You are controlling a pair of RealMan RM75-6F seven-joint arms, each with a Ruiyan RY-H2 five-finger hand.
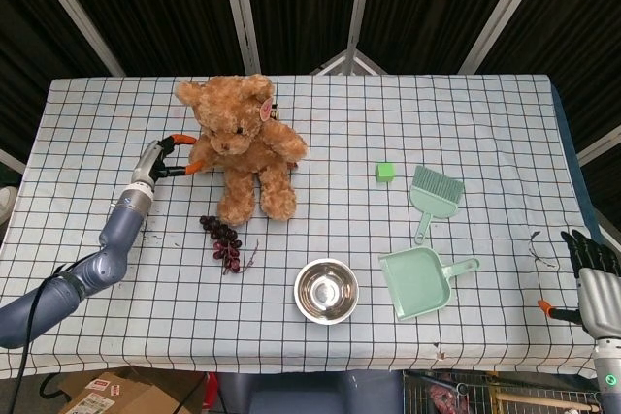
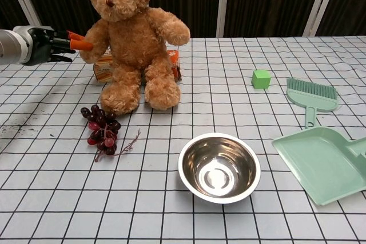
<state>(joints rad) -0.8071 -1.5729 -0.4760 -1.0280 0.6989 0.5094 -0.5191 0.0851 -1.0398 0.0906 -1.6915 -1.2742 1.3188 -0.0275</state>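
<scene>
At the teddy bear's paw, the left hand has its fingertips spread and seemingly touching, no grip yet; bear sits upright just beyond it; right hand idles open at the tabletop edge

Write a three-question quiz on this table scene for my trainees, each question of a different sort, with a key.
1. True or false: the left hand reaches the teddy bear at its arm.
2. Which thing lies nearest the steel bowl? A) green cube B) dustpan C) brush
3. Fill in: the bunch of grapes lies in front of the bear's ____.

Key
1. True; its orange fingertips meet the bear's arm.
2. B
3. Feet; the right hand waits open at the table's edge.
</scene>
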